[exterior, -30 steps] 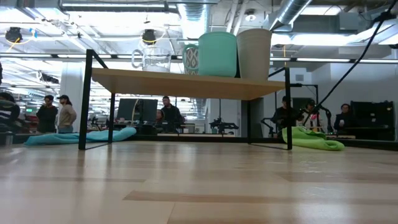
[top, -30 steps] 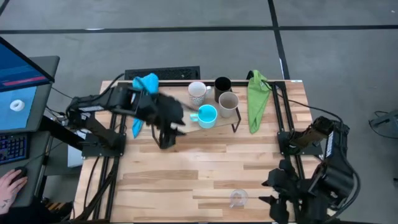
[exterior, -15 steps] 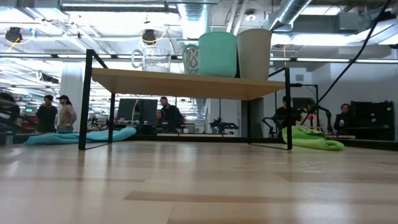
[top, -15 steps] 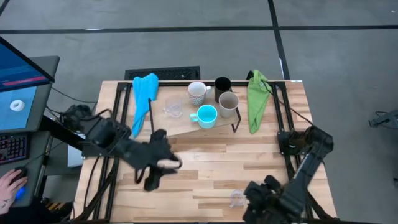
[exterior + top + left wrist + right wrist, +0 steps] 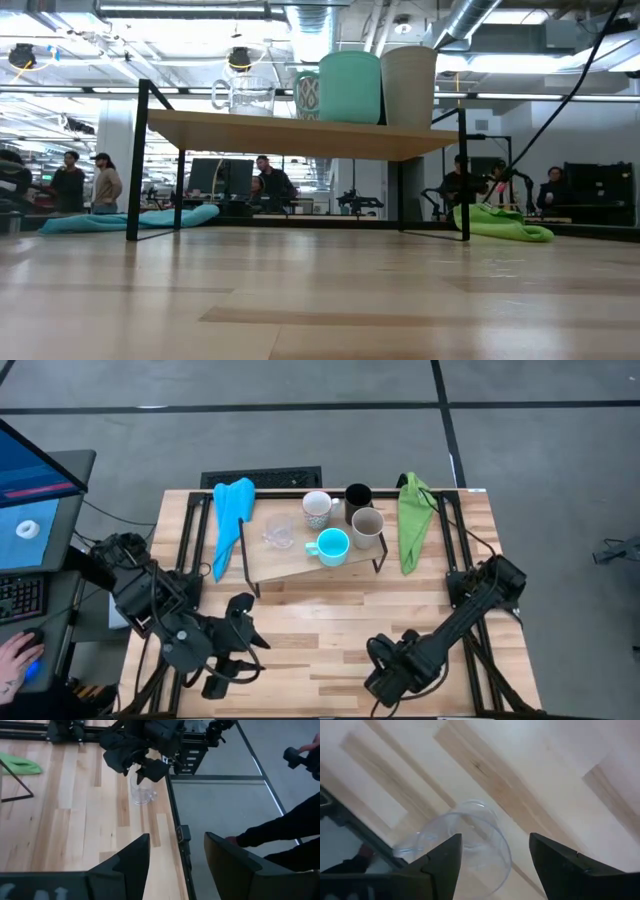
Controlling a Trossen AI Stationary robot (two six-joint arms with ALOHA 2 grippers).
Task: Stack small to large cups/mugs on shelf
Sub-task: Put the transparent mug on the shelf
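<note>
On the shelf [image 5: 300, 563] stand a white mug [image 5: 317, 508], a black cup [image 5: 358, 497], a beige-grey mug [image 5: 367, 526], a turquoise mug [image 5: 331, 546] and a clear glass [image 5: 277, 532]. The low view shows the shelf [image 5: 300, 135] with the glass [image 5: 246, 96] at its left end. A second clear glass [image 5: 142, 795] stands upright on the table by the near edge. My right gripper [image 5: 495, 855] hangs open over it, one finger above the glass [image 5: 465, 847] mouth and one outside. My left gripper [image 5: 175, 855] is open at the near left. My right gripper comes at the second clear glass from above, with the glass wall [image 5: 506, 851] between its open fingers. I cannot tell whether a finger touches the glass. The glass stands on the table on its base.
A blue cloth [image 5: 230, 520] lies left of the shelf and a green cloth [image 5: 413, 520] right of it. The table's near edge is close to both grippers. A person's hand [image 5: 15, 660] rests at a keyboard off the table's left.
My left gripper has drawn back from the shelf's left end toward the table's near left corner, and a clear glass now shows standing on the shelf there. My right gripper has moved left along the near edge until it covers the glass on the table.
</note>
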